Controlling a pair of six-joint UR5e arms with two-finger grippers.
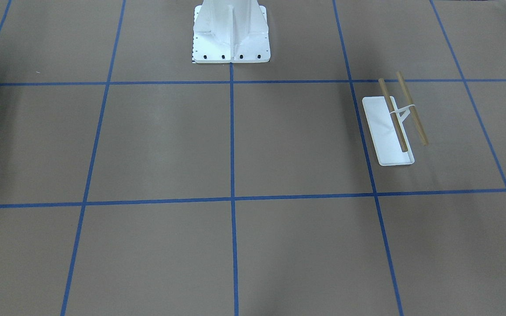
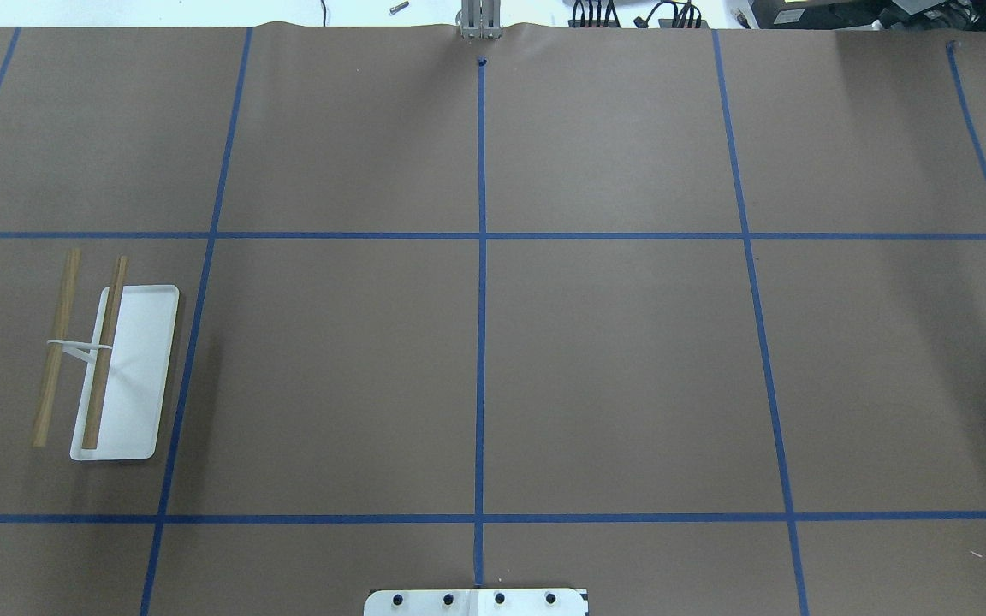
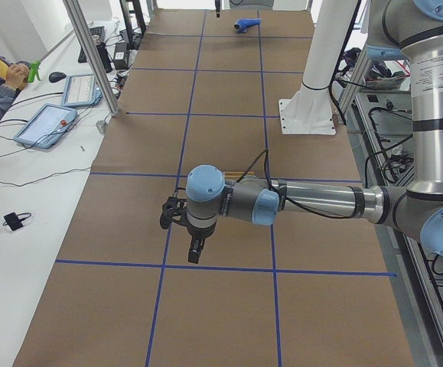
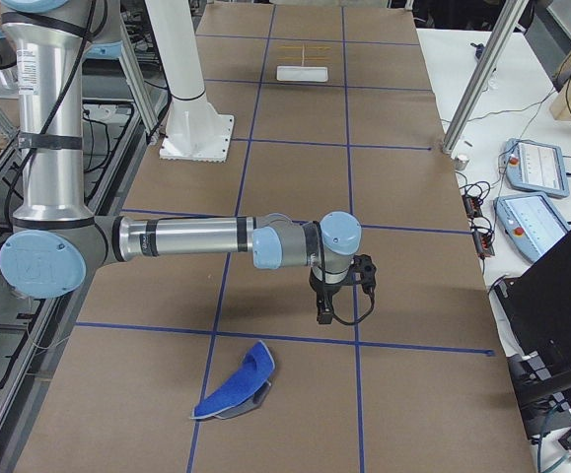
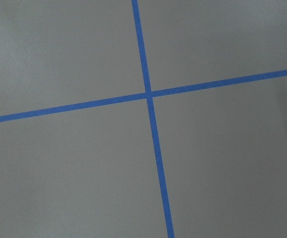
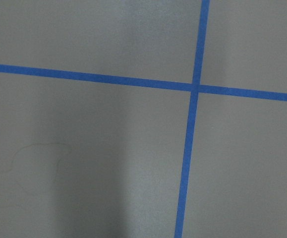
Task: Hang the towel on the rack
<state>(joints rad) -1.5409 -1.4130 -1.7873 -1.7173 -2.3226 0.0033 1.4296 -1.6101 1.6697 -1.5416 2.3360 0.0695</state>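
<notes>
The towel (image 4: 234,392) lies crumpled on the table, blue face up with grey underneath, at the end on the robot's right. It also shows far off in the exterior left view (image 3: 245,24). The rack (image 1: 380,127), a white tray with two tan dowel bars, stands bare at the opposite end, on the robot's left (image 2: 142,359), and shows far off in the exterior right view (image 4: 303,71). My left gripper (image 3: 195,251) hangs above the table near the rack. My right gripper (image 4: 322,315) hangs above the table a little beyond the towel. I cannot tell whether either is open. Both wrist views show only table.
The brown table cover carries a grid of blue tape lines (image 2: 482,257). The large white bolted pedestal (image 1: 231,39) stands at the robot's edge. Tablets (image 3: 53,122) and cables lie on the operators' bench, where a person sits.
</notes>
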